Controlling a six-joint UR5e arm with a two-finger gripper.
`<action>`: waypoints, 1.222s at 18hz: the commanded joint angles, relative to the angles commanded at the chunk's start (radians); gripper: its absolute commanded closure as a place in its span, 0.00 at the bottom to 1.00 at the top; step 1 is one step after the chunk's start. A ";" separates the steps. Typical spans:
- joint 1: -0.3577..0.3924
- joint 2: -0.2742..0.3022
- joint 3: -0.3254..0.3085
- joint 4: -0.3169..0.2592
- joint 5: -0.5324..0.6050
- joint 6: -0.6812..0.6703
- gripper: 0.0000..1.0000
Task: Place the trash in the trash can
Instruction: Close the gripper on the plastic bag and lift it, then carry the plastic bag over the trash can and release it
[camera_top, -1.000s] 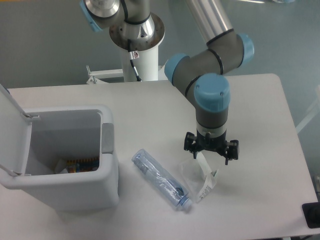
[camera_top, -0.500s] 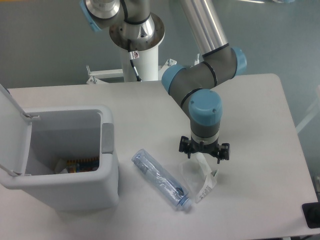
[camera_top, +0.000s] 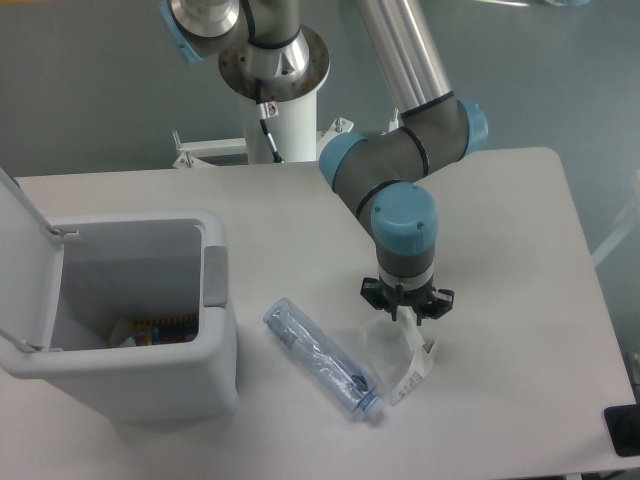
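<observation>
Clear plastic is a pain to grab, and that's what I'm dealing with. My hand sits right over the wrapper, low and near the table, pointing straight down. I can't tell how wide the fingers are from this angle, since the wrist blocks most of them, and I can't say whether they have hold of anything yet. The wrapper lies crumpled on the table with its white tag poking out toward the front edge.

The bottle is just beside the wrapper on the left, lying flat at a slant, cap end nearly touching the wrapper's corner. The bin is off to the left with its lid up, and there's already some colourful litter at the bottom.

What worries me:
- Thin film could just flatten under the fingers, so I'd close on nothing and come up empty.
- If I catch only the tag or one loose fold, it may slip out on the way to the bin.
- The bottle is close enough that a sloppy close could nudge it, and it looks like it'd roll easily.
- Pressing too low means scraping the table.
</observation>
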 joint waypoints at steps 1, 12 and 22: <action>0.000 -0.002 0.008 0.000 0.000 0.006 1.00; 0.074 0.095 0.133 -0.008 -0.095 -0.009 1.00; 0.074 0.215 0.265 -0.008 -0.408 -0.383 1.00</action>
